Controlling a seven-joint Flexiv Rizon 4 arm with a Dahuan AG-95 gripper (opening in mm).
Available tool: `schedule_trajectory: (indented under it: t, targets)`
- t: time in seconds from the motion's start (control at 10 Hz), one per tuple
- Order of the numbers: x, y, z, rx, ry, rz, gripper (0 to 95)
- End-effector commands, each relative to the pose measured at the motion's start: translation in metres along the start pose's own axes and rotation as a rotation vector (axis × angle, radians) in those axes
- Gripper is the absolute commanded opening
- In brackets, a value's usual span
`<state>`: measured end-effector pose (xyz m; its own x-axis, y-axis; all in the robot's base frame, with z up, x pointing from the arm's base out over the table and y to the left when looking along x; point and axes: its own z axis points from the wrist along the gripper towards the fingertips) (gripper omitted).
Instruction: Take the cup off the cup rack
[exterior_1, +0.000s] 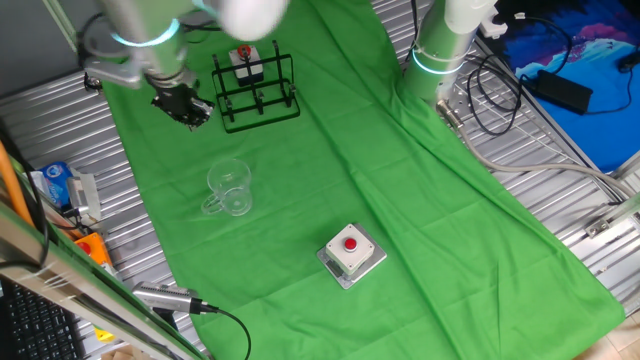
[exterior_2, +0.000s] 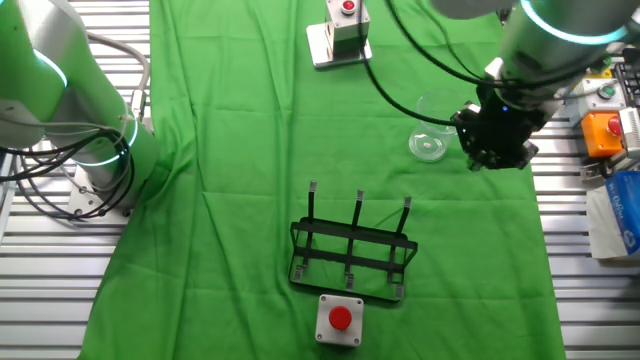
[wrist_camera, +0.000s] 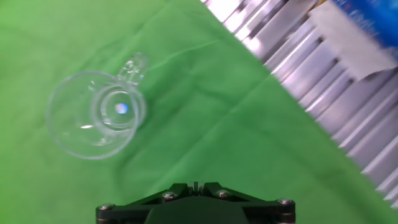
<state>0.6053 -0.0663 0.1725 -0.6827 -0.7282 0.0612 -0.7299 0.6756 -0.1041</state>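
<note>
The cup (exterior_1: 230, 187) is a clear glass mug standing upright on the green cloth, away from the rack. It also shows in the other fixed view (exterior_2: 432, 135) and at the left of the hand view (wrist_camera: 96, 115), seen from above. The black wire cup rack (exterior_1: 257, 90) stands at the back of the cloth with bare pegs, and also shows in the other fixed view (exterior_2: 352, 250). My gripper (exterior_1: 190, 110) hangs above the cloth, left of the rack and behind the cup. In the other fixed view (exterior_2: 497, 152) it is beside the cup. In the hand view (wrist_camera: 196, 185) its jaws meet, holding nothing.
A grey box with a red button (exterior_1: 352, 255) sits at the cloth's front. Another button box (exterior_2: 340, 320) stands right by the rack. A second arm's base (exterior_1: 440, 50) and cables stand at the right. A blue packet (exterior_1: 55, 185) and orange item lie on the metal slats at the left.
</note>
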Motion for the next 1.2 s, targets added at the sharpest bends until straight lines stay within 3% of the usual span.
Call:
schedule_trajectory:
  t: [0.1, 0.2, 0.3, 0.5, 0.6, 0.8, 0.9, 1.0, 1.1, 1.2]
  targets:
    - [-0.003, -0.009, 0.000, -0.380, 0.046, 0.116, 0.0]
    - [-0.003, -0.009, 0.000, -0.472, 0.086, 0.187, 0.0]
    - [-0.003, -0.009, 0.000, -0.571, 0.142, 0.320, 0.0]
    - [-0.003, -0.009, 0.000, -0.619, 0.206, 0.395, 0.0]
    - [-0.003, -0.009, 0.000, -0.623, 0.231, 0.412, 0.0]
    - [-0.003, -0.009, 0.001, -0.545, 0.260, 0.376, 0.0]
    - [-0.003, -0.011, 0.005, -0.536, 0.257, 0.341, 0.0]
    - [-0.002, -0.015, 0.009, -0.504, 0.234, 0.309, 0.0]
    - [0.003, -0.028, 0.017, -0.450, 0.209, 0.265, 0.0]
    - [0.006, -0.042, 0.023, -0.434, 0.186, 0.244, 0.0]
